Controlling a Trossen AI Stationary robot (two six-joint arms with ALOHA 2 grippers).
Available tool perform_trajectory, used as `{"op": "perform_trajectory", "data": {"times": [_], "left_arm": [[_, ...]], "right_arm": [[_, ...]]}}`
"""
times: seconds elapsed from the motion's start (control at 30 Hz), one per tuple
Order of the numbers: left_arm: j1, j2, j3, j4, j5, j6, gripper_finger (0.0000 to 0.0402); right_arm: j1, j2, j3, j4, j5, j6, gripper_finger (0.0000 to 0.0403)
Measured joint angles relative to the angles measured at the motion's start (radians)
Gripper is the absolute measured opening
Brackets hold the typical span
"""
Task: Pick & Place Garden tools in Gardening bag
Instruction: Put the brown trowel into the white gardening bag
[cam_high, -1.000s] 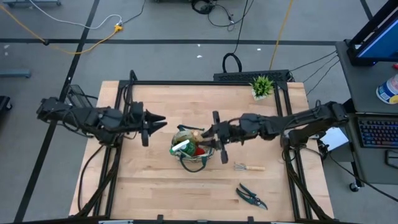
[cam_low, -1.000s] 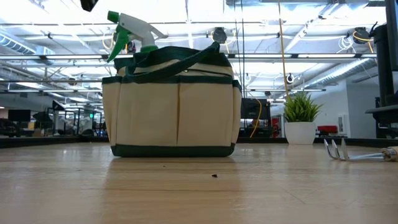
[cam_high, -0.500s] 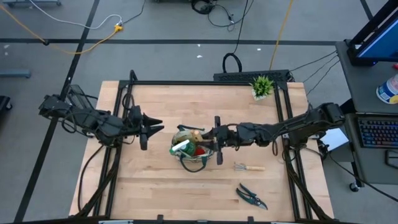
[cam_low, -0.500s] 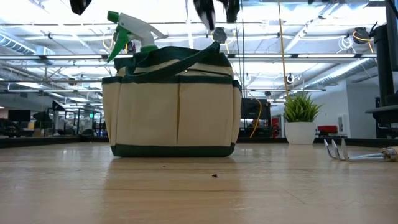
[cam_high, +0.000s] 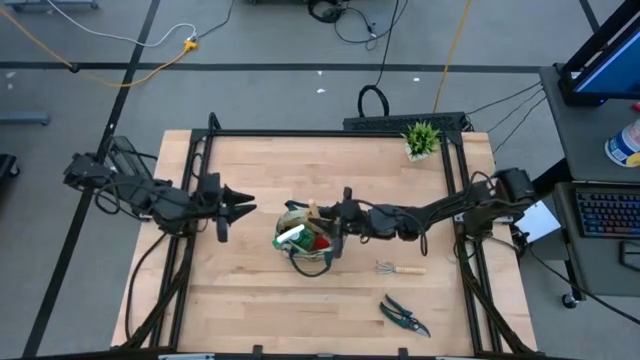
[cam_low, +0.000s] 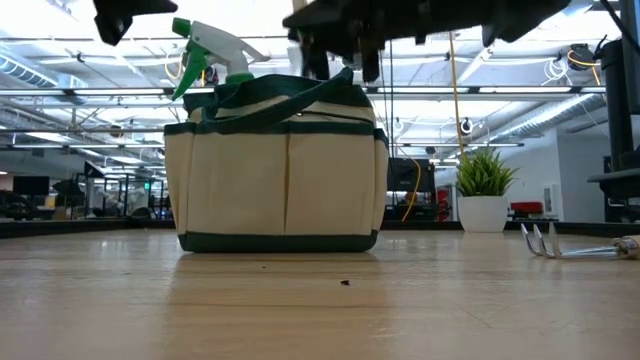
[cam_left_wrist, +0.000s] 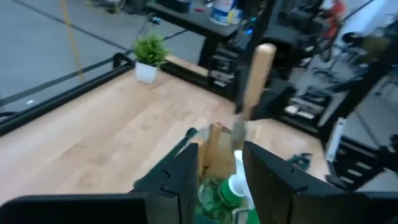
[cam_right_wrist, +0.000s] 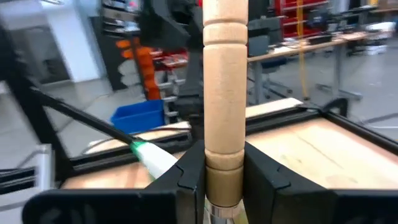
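Since the earlier frame our right gripper (cam_high: 340, 222) has come lower over the khaki fabric gardening bag with green trim (cam_high: 305, 238), jaws clamped on a wooden-handled tool (cam_right_wrist: 222, 93). The bag at mid-table holds a green-and-white spray bottle (cam_high: 291, 236) and a red item (cam_high: 320, 241). Our left gripper (cam_high: 228, 204) hovers beside it, jaws parted. A small rake (cam_high: 400, 268) and dark pruning shears (cam_high: 404, 316) lie nearby.

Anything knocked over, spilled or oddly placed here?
Nothing stands out. The gardening bag stands upright, the right gripper holds a wooden-handled tool above it, and the small rake and pruning shears lie flat.
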Motion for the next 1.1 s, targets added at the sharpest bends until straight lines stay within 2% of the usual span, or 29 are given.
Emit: {"op": "perform_trajectory", "data": {"times": [0.2, 0.33, 0.57, 0.87, 1.1], "left_arm": [[-0.026, -0.097, -0.123, 0.062, 0.023, 0.011, 0.0129], [-0.041, -0.132, -0.164, 0.07, 0.023, 0.013, 0.0129], [-0.046, -0.15, -0.201, 0.062, 0.024, 0.009, 0.0129], [-0.046, -0.142, -0.204, 0.063, 0.026, 0.011, 0.0129], [-0.046, -0.142, -0.204, 0.064, 0.026, 0.013, 0.0129]], "right_arm": [[-0.006, 0.025, 0.0, -0.019, 0.068, 0.023, 0.0061], [-0.006, 0.026, 0.0, -0.028, 0.124, 0.018, 0.0062], [-0.003, 0.026, 0.0, -0.099, 0.152, 0.044, 0.0061], [-0.006, 0.027, 0.0, -0.109, 0.208, 0.048, 0.0064], [-0.006, 0.101, 0.001, -0.002, 0.255, 0.048, 0.0068]]}}
